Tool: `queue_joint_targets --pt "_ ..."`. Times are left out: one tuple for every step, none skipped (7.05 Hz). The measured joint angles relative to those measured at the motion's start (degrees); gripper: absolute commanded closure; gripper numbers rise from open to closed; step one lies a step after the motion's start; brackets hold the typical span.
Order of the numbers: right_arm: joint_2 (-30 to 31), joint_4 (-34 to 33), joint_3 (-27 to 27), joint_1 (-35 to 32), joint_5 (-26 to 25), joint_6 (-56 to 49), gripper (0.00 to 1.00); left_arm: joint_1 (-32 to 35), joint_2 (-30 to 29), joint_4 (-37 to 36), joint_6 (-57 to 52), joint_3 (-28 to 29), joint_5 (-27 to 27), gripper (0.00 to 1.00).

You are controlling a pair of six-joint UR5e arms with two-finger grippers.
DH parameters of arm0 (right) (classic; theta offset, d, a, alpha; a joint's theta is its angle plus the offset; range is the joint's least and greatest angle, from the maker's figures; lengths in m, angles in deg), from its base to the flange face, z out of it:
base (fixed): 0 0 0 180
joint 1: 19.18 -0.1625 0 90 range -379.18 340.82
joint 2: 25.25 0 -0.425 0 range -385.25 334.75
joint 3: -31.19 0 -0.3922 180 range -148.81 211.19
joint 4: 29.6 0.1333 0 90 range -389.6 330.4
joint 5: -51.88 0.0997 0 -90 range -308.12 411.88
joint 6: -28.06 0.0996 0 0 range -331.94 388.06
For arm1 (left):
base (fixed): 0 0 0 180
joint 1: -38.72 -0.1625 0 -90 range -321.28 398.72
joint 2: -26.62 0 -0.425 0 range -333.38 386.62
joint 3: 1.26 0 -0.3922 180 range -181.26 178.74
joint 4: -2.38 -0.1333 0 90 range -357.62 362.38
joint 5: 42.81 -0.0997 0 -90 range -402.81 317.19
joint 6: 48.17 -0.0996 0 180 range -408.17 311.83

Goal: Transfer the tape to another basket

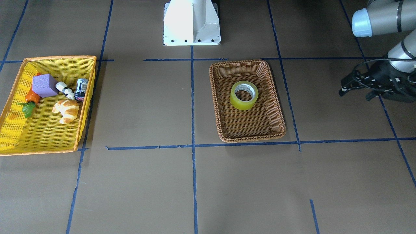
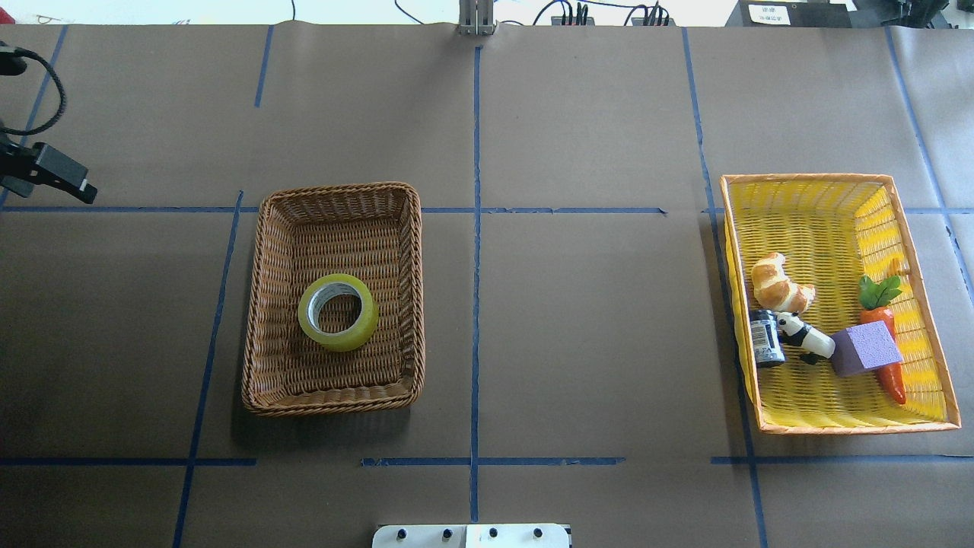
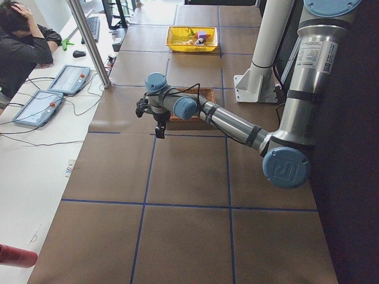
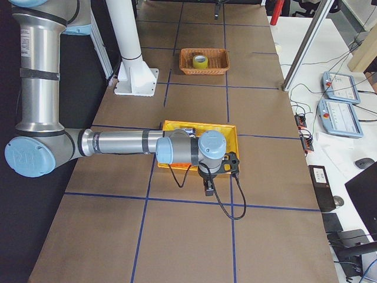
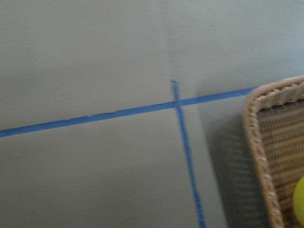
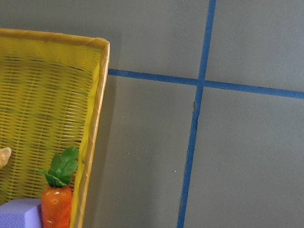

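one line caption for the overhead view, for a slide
Tape lying flat in the wicker basket, left of centre; yellow basket at far right.

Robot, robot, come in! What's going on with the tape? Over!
Left gripper open, empty, away from the basket. Right gripper near yellow basket, empty, unclear whether open or closed. Tape flat inside the basket. Nothing blocking it.

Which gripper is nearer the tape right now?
Left. The left gripper hangs over bare table outside the wicker basket holding the tape; the right gripper is past the yellow basket, toward the table's other end.
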Motion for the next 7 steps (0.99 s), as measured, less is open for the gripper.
queue_joint_targets --pt "0.32 0.06 0.94 -0.06 0.07 0.18 0.00 3.65 0.93 -0.01 -6.43 3.33 0.69 0.00" --pt "0.54 0.19 2.13 -0.28 0.09 0.14 0.00 6.70 1.28 -0.03 -12.13 6.58 0.90 0.00" --pt "0.64 0.39 2.69 -0.68 0.04 0.07 0.00 9.15 1.45 -0.07 -16.33 9.35 0.97 0.00" --pt "0.67 0.49 2.89 -1.04 0.02 0.10 0.00 11.10 1.60 -0.09 -19.02 11.76 0.99 0.00" --pt "0.68 0.52 2.92 -1.45 0.05 0.25 0.00 12.85 1.75 -0.07 -20.38 14.07 0.98 0.00" --pt "0.61 0.54 2.84 -1.91 0.07 0.40 0.00 14.53 1.91 -0.06 -21.00 15.75 0.97 0.00" --pt "0.49 0.54 2.72 -2.25 0.09 0.49 0.00 16.35 2.34 -0.08 -21.67 16.43 0.97 0.00"
